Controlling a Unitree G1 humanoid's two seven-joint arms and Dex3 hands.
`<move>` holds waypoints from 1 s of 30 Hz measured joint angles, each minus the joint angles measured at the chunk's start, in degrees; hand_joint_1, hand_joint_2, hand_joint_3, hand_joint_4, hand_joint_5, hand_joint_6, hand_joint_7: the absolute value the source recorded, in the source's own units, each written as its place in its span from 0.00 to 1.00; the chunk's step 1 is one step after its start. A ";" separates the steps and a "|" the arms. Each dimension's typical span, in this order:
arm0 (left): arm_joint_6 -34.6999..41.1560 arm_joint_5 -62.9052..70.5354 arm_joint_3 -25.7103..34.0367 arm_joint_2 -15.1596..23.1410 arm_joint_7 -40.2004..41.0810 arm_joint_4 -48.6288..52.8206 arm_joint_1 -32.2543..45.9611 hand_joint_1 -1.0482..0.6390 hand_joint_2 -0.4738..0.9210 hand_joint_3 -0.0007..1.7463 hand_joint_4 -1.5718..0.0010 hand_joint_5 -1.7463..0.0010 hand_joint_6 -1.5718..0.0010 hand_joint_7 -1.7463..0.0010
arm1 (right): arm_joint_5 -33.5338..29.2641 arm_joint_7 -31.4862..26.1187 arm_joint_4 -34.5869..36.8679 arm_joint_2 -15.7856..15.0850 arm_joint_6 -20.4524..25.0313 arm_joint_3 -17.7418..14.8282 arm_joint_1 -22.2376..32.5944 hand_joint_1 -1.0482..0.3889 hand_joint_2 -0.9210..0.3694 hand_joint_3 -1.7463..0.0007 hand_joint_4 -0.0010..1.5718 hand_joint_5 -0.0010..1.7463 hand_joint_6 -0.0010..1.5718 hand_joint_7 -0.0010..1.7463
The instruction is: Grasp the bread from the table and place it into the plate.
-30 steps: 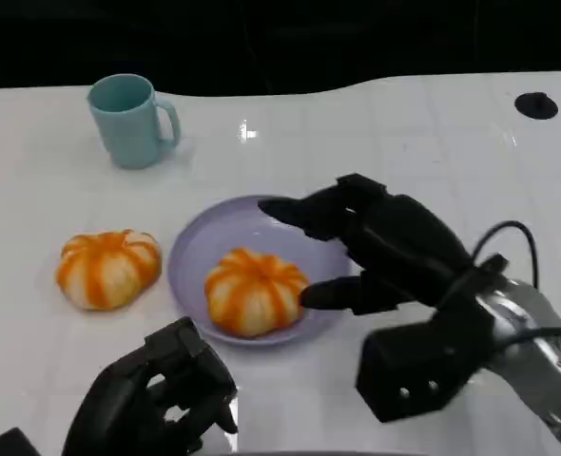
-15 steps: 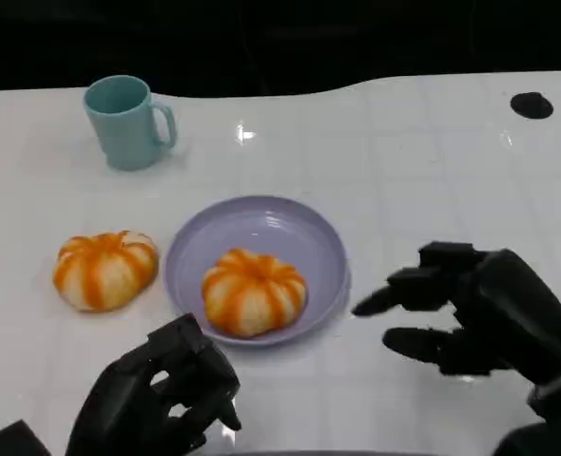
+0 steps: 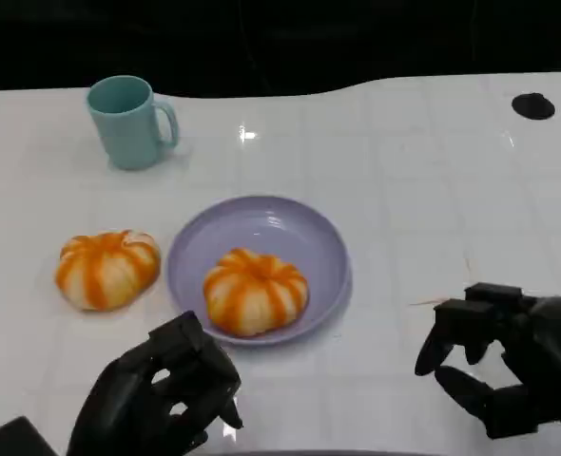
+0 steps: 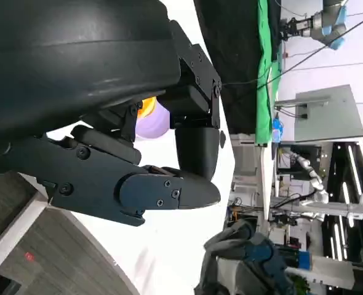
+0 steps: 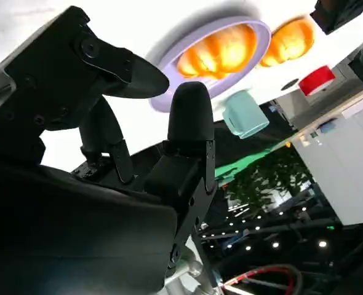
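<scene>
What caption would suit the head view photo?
One orange-striped bread roll sits in the round lilac plate, another lies beside it.

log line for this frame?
stage: bread placed | bread: in plate | second bread: on table | left hand: empty | right hand: shut, empty

Head view: bottom edge cuts off my left robot hand [image 3: 157, 399], right edge my right robot hand [image 3: 509, 366]. Left wrist view: robot hand shell hides most of the plate [image 4: 152, 121] and bread [image 4: 146, 106]. Right wrist view: bread and plate blurred.
</scene>
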 measured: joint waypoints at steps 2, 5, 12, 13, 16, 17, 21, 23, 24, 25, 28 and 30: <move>-0.11 0.00 0.10 0.04 0.00 0.03 0.00 0.30 1.00 0.20 0.60 0.00 0.65 0.11 | -0.07 -0.51 0.04 0.32 -0.03 -0.32 0.49 0.70 0.53 0.25 0.50 1.00 0.47 0.75; -0.18 -0.05 0.41 0.26 -0.02 0.27 -0.13 0.31 1.00 0.20 0.60 0.00 0.65 0.11 | -1.24 -2.27 0.33 1.11 -0.08 -0.62 0.55 0.70 0.54 0.25 0.50 1.00 0.47 0.74; -0.40 -0.78 1.48 1.09 -0.55 1.58 -1.01 0.31 1.00 0.20 0.59 0.00 0.64 0.11 | -4.11 -4.95 1.81 3.15 0.66 -0.52 0.79 0.70 0.54 0.26 0.51 1.00 0.49 0.74; -0.48 -0.75 1.62 1.13 -0.55 1.84 -1.04 0.31 1.00 0.19 0.59 0.00 0.64 0.11 | -4.42 -5.27 2.01 3.23 0.65 -0.48 0.80 0.70 0.54 0.26 0.51 1.00 0.49 0.73; -1.04 -0.86 2.02 1.16 -0.63 2.54 -1.08 0.30 1.00 0.19 0.58 0.00 0.64 0.11 | -5.56 -6.65 2.78 3.28 0.64 -0.39 0.79 0.69 0.54 0.26 0.52 1.00 0.49 0.73; -1.25 -1.18 2.12 1.16 -0.87 2.97 -1.11 0.30 1.00 0.19 0.58 0.00 0.64 0.11 | -5.68 -6.92 3.13 3.36 0.64 -0.28 0.79 0.68 0.55 0.26 0.52 1.00 0.50 0.74; -1.45 -1.38 2.24 1.16 -1.07 3.42 -1.13 0.30 1.00 0.18 0.58 0.00 0.64 0.11 | -5.70 -7.26 4.12 3.51 0.67 -0.02 0.78 0.68 0.55 0.27 0.52 1.00 0.50 0.74; -1.51 -1.38 2.25 1.15 -1.15 3.53 -1.17 0.30 1.00 0.18 0.58 0.00 0.64 0.11 | -5.69 -7.37 4.34 3.51 0.67 0.11 0.77 0.68 0.55 0.27 0.52 1.00 0.50 0.74; -1.51 -1.38 2.25 1.15 -1.20 3.55 -1.17 0.30 1.00 0.18 0.58 0.00 0.64 0.11 | -5.67 -7.37 4.37 3.52 0.73 0.15 0.77 0.68 0.55 0.28 0.52 1.00 0.50 0.74; -1.51 -1.39 2.25 1.15 -1.22 3.57 -1.19 0.31 1.00 0.18 0.58 0.00 0.64 0.11 | -5.66 -7.36 4.37 3.52 0.94 0.20 0.76 0.68 0.56 0.28 0.52 1.00 0.51 0.73; -2.05 -1.38 2.28 1.14 -1.42 4.12 -1.37 0.31 1.00 0.18 0.58 0.00 0.64 0.11 | -5.66 -7.36 4.48 3.52 1.51 0.45 0.74 0.68 0.56 0.28 0.53 0.99 0.52 0.72; -2.40 -1.38 2.31 1.11 -1.54 4.44 -1.47 0.31 1.00 0.18 0.58 0.00 0.63 0.11 | -5.64 -7.36 4.69 3.52 1.51 0.62 0.72 0.67 0.56 0.28 0.53 0.99 0.52 0.72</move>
